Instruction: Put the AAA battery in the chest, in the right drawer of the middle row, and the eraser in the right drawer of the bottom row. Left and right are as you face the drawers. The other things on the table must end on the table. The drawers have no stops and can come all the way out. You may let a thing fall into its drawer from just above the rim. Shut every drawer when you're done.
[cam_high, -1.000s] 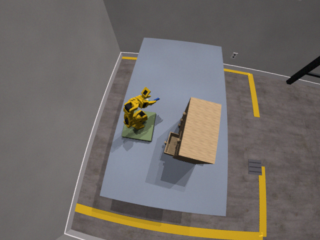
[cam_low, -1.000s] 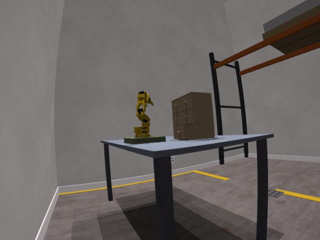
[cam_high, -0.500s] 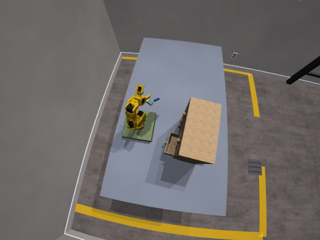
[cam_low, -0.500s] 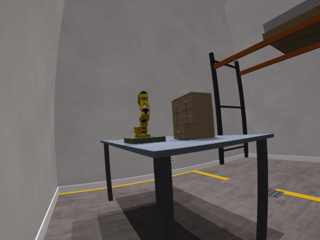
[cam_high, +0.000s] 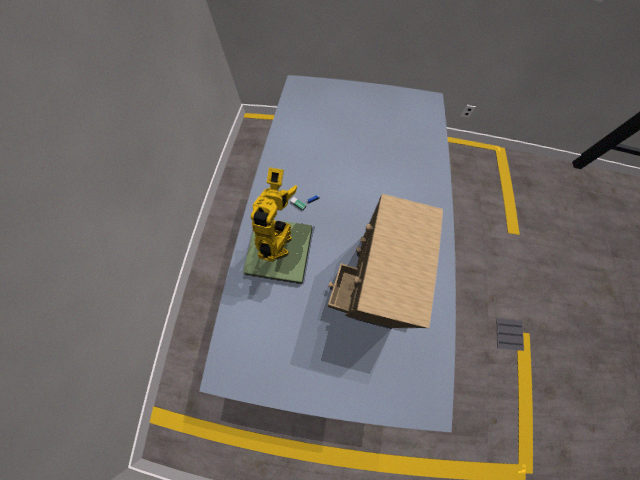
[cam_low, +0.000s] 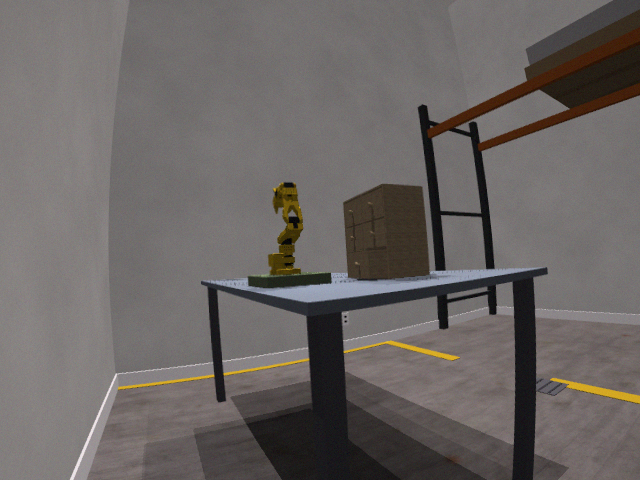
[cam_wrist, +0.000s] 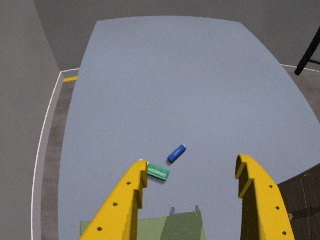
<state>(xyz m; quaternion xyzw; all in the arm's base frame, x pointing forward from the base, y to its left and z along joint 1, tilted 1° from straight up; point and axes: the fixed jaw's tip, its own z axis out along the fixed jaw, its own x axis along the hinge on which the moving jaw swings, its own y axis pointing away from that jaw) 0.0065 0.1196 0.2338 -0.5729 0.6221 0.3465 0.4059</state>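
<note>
The blue AAA battery lies on the grey table just beyond the green and white eraser; the two lie close together, a little apart. My gripper is open and empty. It hangs high above the table, with the eraser near its left fingertip in the wrist view. The wooden chest stands to the right of the arm. Its right drawer of the bottom row is pulled out and looks empty.
The arm stands on a green base plate. The chest's dark front shows at the right edge of the wrist view. A black rack stands behind the table.
</note>
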